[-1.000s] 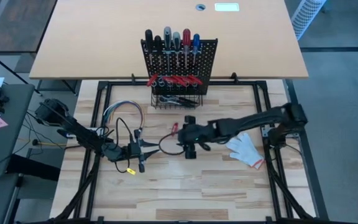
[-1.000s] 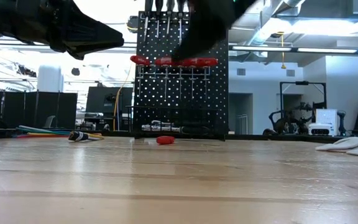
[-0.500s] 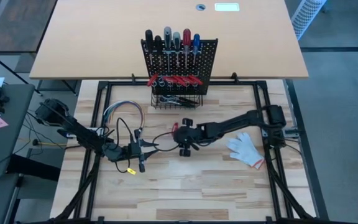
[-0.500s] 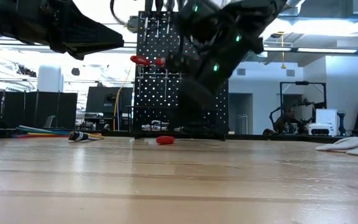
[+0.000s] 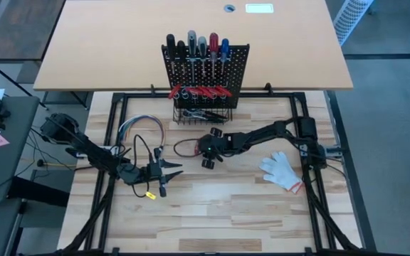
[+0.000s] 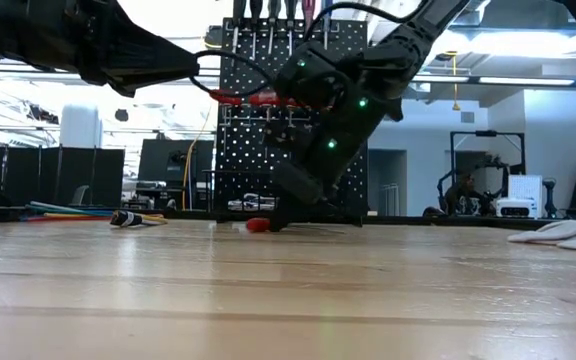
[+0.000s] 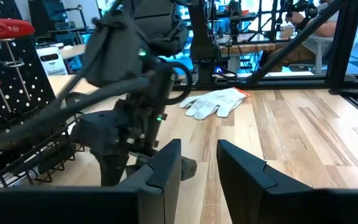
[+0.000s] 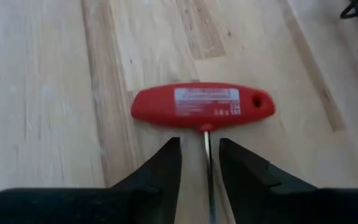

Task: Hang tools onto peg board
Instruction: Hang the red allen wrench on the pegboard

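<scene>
A pale wooden surface (image 5: 212, 206) carries everything here, with a lab of dark monitors and racks beyond it in the low view. At its far edge stands the peg board (image 5: 206, 67), upright and black, with screwdrivers (image 5: 194, 44) standing in its top row and red T-handled keys (image 5: 199, 92) hung across its middle; a wire basket (image 5: 203, 114) sits at its foot. One red T-handle key (image 8: 202, 104) is not hung: it lies flat on the wood just in front of the basket. My right hand (image 8: 199, 163) is low over it, fingers apart, one either side of the thin steel shank (image 8: 207, 155), with the red handle just ahead of the fingertips; I cannot tell whether the pads touch the shank yet. My left hand (image 7: 197, 165) waits off to the left, near the loop of coloured wires (image 5: 142, 126), fingers parted and holding nothing. A white glove (image 5: 282, 171) lies to the right, well clear. I judge the step to be picking up this last loose key. Next I should close on the shank close under the handle, lift it level, carry it to my left hand and pass it over. The shank is thin and could slip or twist in the grip.
</scene>
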